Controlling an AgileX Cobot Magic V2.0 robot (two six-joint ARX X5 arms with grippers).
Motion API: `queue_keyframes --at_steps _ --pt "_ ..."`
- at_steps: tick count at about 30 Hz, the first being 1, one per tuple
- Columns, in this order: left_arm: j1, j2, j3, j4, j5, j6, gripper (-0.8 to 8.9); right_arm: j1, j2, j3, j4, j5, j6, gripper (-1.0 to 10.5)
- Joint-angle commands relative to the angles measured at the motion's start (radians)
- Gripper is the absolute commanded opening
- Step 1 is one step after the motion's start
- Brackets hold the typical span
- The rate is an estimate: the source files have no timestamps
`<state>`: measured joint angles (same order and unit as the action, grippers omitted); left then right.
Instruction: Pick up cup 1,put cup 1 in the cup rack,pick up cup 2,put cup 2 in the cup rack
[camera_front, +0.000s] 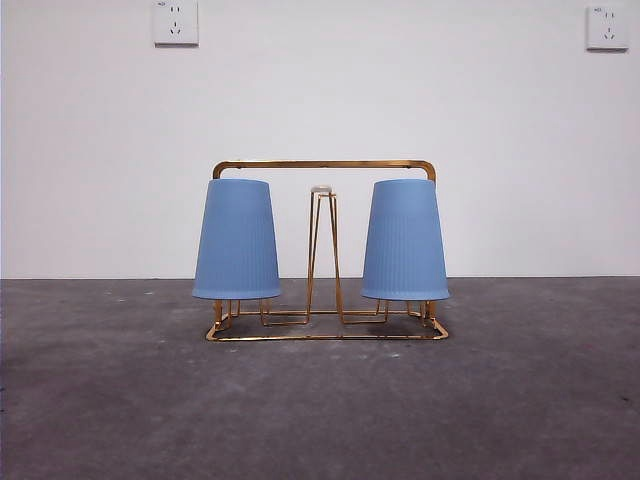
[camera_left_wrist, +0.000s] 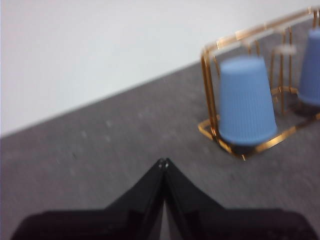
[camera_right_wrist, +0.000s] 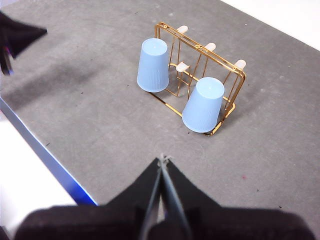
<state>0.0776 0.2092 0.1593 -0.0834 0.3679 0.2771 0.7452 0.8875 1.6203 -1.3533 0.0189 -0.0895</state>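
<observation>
Two blue ribbed cups hang upside down on the prongs of the gold wire cup rack (camera_front: 325, 165), one on the left (camera_front: 236, 240) and one on the right (camera_front: 404, 240); which is cup 1 or cup 2 cannot be told. A bare prong with a pale tip (camera_front: 321, 190) stands between them. My left gripper (camera_left_wrist: 164, 162) is shut and empty, hovering over bare table well away from the rack (camera_left_wrist: 210, 75) and the nearer cup (camera_left_wrist: 246, 107). High above the table, my right gripper (camera_right_wrist: 162, 160) is also shut and empty, looking down on both cups (camera_right_wrist: 154, 65) (camera_right_wrist: 204, 105).
The grey table (camera_front: 120, 400) runs to a white wall with two sockets (camera_front: 175, 22) (camera_front: 607, 27). The table's blue-trimmed edge (camera_right_wrist: 50, 155) shows in the right wrist view, with the other arm's black gripper (camera_right_wrist: 15, 37) beyond it.
</observation>
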Motion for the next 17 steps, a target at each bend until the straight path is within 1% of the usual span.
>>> queue_keyframes --at_steps 1,6,9,12,15,17 --pt "0.003 -0.065 -0.071 0.014 -0.002 -0.048 -0.02 0.0 0.001 -0.004 -0.021 0.001 0.011 0.0" --pt "0.003 -0.157 -0.152 0.003 -0.009 -0.103 -0.02 0.0 0.001 -0.004 -0.021 0.001 0.011 0.0" --pt "0.002 -0.202 -0.152 -0.076 -0.06 -0.121 -0.02 0.0 0.001 -0.004 -0.021 0.001 0.011 0.0" --pt "0.0 -0.205 -0.152 -0.077 -0.131 -0.146 -0.02 0.0 0.005 -0.004 -0.021 0.001 0.011 0.0" --pt "-0.008 -0.205 -0.152 -0.079 -0.18 -0.213 -0.02 0.0 0.006 -0.004 -0.021 0.001 0.011 0.0" --pt "-0.021 -0.205 -0.152 -0.072 -0.185 -0.26 -0.02 0.0 0.006 -0.004 -0.021 0.0 0.011 0.0"
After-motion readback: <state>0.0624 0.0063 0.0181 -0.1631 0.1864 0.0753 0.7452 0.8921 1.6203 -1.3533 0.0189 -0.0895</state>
